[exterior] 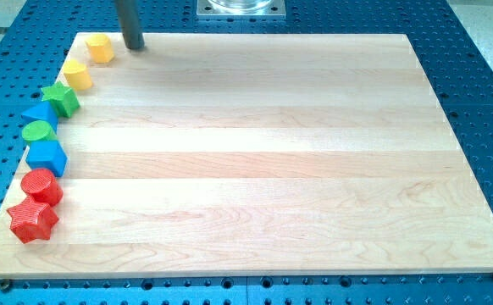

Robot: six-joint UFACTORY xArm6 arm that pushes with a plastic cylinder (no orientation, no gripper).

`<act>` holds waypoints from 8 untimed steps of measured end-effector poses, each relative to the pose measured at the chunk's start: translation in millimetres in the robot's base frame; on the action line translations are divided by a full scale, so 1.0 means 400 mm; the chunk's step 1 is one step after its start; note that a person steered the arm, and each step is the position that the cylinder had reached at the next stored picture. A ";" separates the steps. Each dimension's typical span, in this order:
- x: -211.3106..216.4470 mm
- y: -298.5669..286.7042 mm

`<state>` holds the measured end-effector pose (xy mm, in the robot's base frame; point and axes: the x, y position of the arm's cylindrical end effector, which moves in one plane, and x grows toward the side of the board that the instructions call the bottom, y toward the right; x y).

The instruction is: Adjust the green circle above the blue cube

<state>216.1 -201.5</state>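
Blocks stand in a single curved file along the left edge of the wooden bench [255, 152]. From the view's top down they run: a yellow block [100, 48], a second yellow block [78, 74], a green star [61, 99], a blue block [38, 114] of unclear shape, partly hidden, the green circle [39, 132], the blue cube [47, 157], a red cylinder [41, 185] and a red star [33, 220].

The green circle lies flat, its round face up; being round, it shows no long axis or heading. It sits just above the blue cube in the view, touching or nearly touching it, and overlaps the partly hidden blue block behind it.

The blue cube is turned slightly, one corner towards the view's bottom right.

My tip [134, 46] rests at the bench's top left, just right of the uppermost yellow block and well apart from the green circle. The arm carries only this rod, no hand, so nothing is held.

The file hugs the bench's left edge, with little room on that side. To the view's right of the blocks the wood lies open all the way across.
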 end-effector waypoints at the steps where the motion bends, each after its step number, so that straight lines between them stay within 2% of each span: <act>1: -0.029 -0.039; 2: -0.062 -0.072; 3: -0.062 -0.085; 5: -0.050 -0.259; 6: -0.030 -0.259; 7: 0.094 -0.258; 8: 0.175 -0.257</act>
<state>286.1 -304.5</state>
